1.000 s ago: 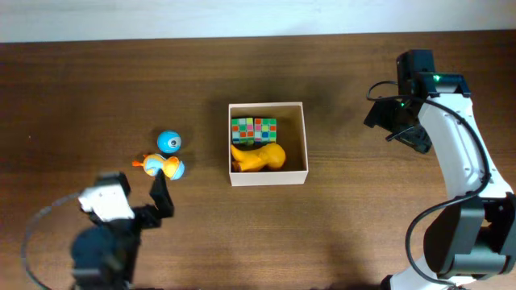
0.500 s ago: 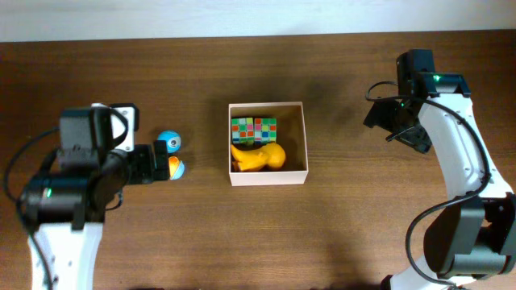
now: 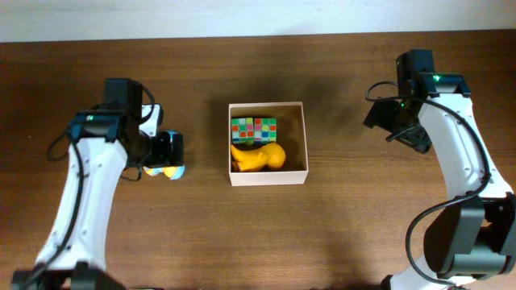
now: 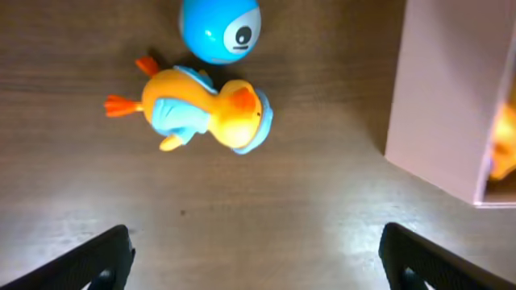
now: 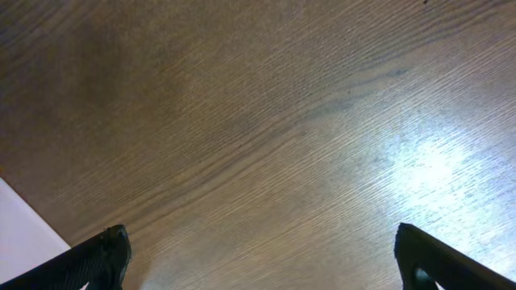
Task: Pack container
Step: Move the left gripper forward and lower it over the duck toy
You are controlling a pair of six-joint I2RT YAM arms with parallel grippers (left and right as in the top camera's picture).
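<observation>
The container (image 3: 306,138), a square white-walled box, sits mid-table and holds a multicoloured cube (image 3: 254,129) and a yellow toy (image 3: 258,158). Its white outer wall shows in the left wrist view (image 4: 439,105). Left of it on the table lie an orange-and-blue duck toy (image 4: 201,109) and a blue ball with an eye (image 4: 219,28). My left gripper (image 3: 165,151) hangs over these two toys, covering the ball and most of the duck (image 3: 167,171) from overhead. Its fingers (image 4: 258,262) are wide open and empty. My right gripper (image 3: 395,125) is right of the container, open and empty (image 5: 262,258) over bare wood.
The table is dark brown wood, with a pale wall along its far edge (image 3: 242,16). A white corner of the container (image 5: 24,229) shows at the lower left of the right wrist view.
My left arm has swung from the front-left of the table up and right, ending over the duck and the ball. The right arm and the container have not moved.
</observation>
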